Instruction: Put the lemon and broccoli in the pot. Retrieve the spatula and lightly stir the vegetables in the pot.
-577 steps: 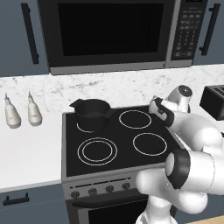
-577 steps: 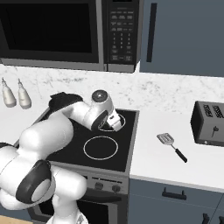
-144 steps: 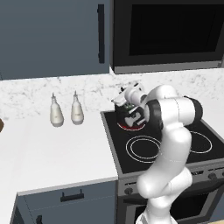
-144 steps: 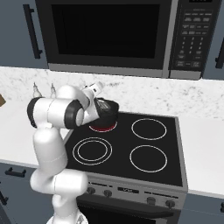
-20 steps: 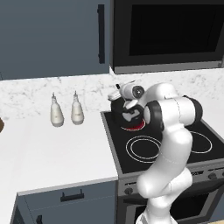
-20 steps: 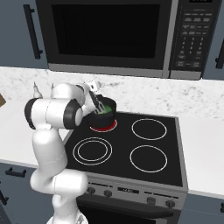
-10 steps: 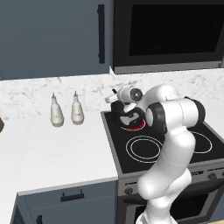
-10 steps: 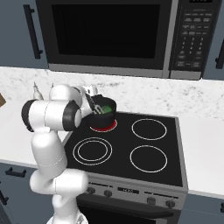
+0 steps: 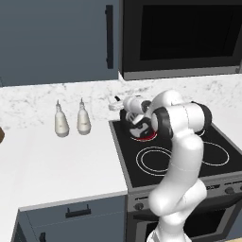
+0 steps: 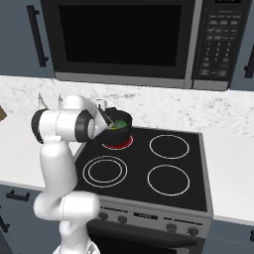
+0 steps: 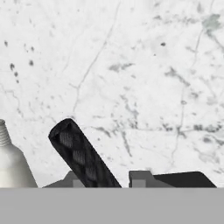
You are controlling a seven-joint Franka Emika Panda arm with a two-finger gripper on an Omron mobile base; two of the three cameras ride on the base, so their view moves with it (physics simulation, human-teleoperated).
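Black ribbed spatula handle pokes up right between your finger tips in the hand view; can't tell if the jaws are gripping it or a bit apart. Your gripper sits at the left rim of the pot, which stands on the glowing red rear-left burner; broccoli is inside it. Two white bottles stand on the counter beyond.

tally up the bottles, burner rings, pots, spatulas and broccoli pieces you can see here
bottles: 2
burner rings: 4
pot: 1
spatula: 1
broccoli: 1
total: 9
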